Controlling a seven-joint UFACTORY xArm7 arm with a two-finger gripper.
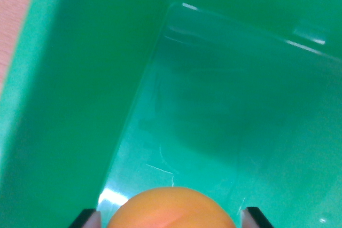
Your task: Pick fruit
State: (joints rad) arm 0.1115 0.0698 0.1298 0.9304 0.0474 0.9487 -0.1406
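An orange round fruit fills the bottom middle of the wrist view, cut off by the frame's lower edge. Two dark fingertips show at the bottom corners on either side of it, so my gripper sits around the fruit and appears shut on it. Below the fruit lies the glossy floor of a green plastic bin, with nothing else on it.
The bin's tall green side wall rises on the wrist view's left, and its back wall crosses the top. A strip of pinkish surface shows outside the bin at the top left.
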